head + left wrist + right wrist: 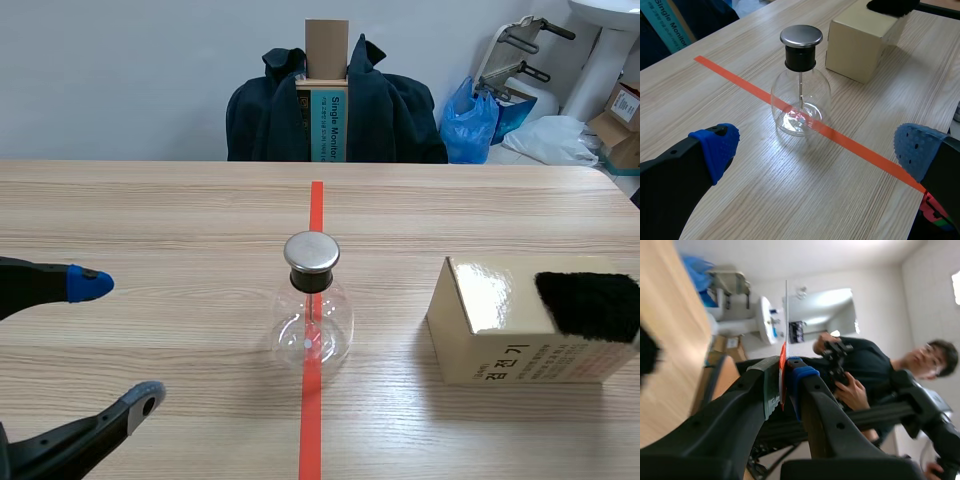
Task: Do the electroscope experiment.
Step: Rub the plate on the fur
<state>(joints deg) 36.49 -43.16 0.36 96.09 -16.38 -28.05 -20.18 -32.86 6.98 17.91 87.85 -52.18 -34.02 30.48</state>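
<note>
Electroscope (312, 310): clear glass flask, upright on the orange-red tape line (311, 430) at mid-tabletop (150, 220). Metal disc cap (311, 252) on a dark stopper, thin rod hanging inside. Nothing touches it.

Left hand (118, 342): fingers wide apart and empty, high over the tabletop beside the flask and well apart from it.

Right hand (786, 372): out of the scene view. Its own camera shows the fingers together, clamped on a thin strip (786, 315) seen edge-on, aimed up and away from the tabletop.

Cream box (500, 340) beside the flask, black fur pad (590, 305) on top.

Judgement: the strip probably needs charging on the pad first.
- Rub along its free length.
- Approach the cap slowly from above.
- Left hand may brace the flask low on the bulb. Keep it off the metal, which could drain the charge.
</note>
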